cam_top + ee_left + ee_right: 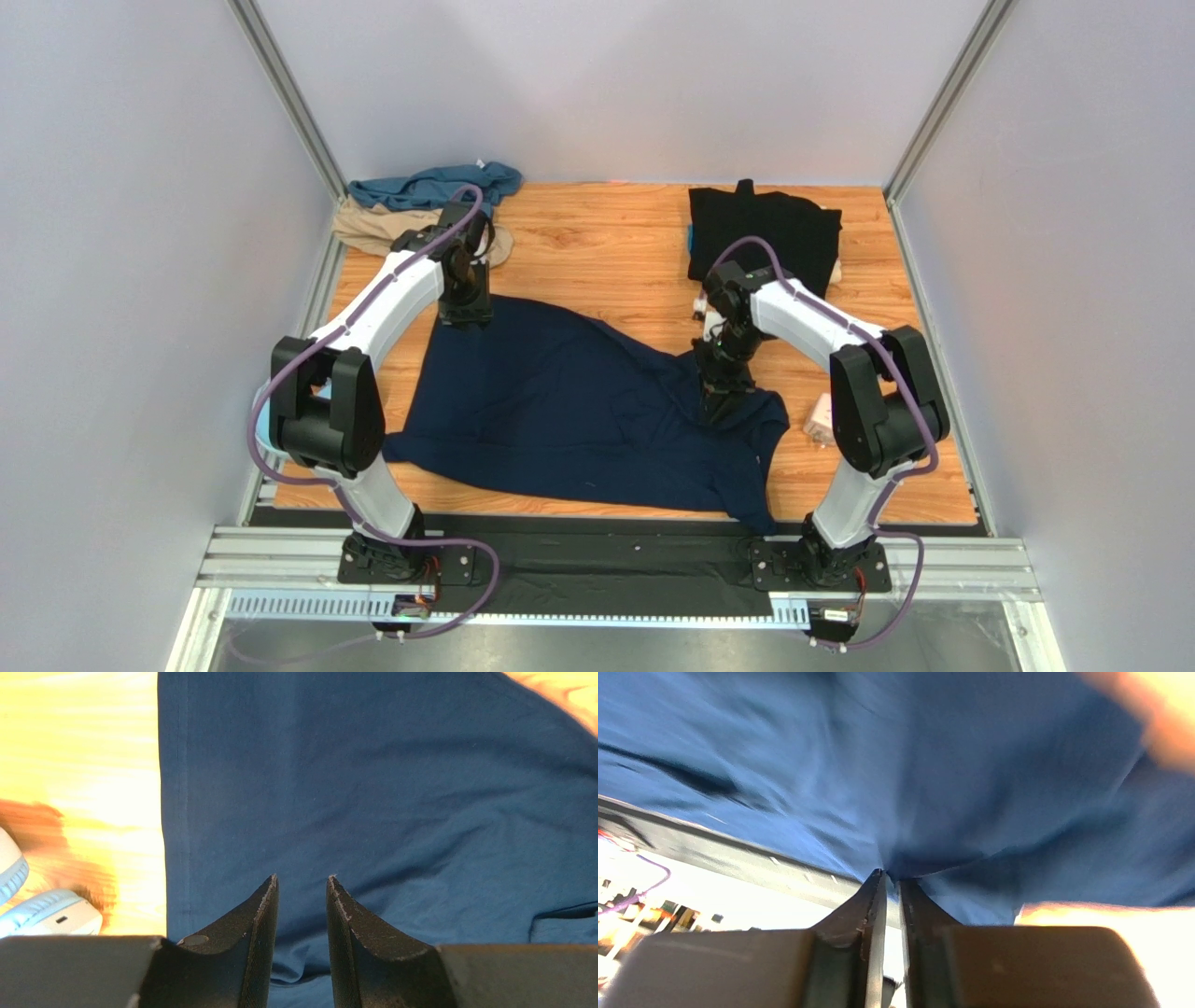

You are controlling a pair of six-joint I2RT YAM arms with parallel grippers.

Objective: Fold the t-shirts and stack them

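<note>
The dark navy t-shirt (561, 399) lies spread across the middle of the wooden table. My left gripper (466, 311) is open over its far left corner; in the left wrist view (302, 878) the fingers stand apart above the navy cloth (386, 791) near its hem. My right gripper (723, 399) is just opening over the navy shirt at its right side, with cloth bunched at the tips in the right wrist view (892, 873). The black t-shirt (765, 231) lies folded at the back right. The teal t-shirt (428, 185) and the tan t-shirt (376, 227) lie crumpled at the back left.
A pale blue pair of headphones (42, 913) lies on the wood left of the navy shirt. A small white cube (817, 416) sits by the right arm. Grey walls close in the table on three sides. A metal rail (617, 560) runs along the near edge.
</note>
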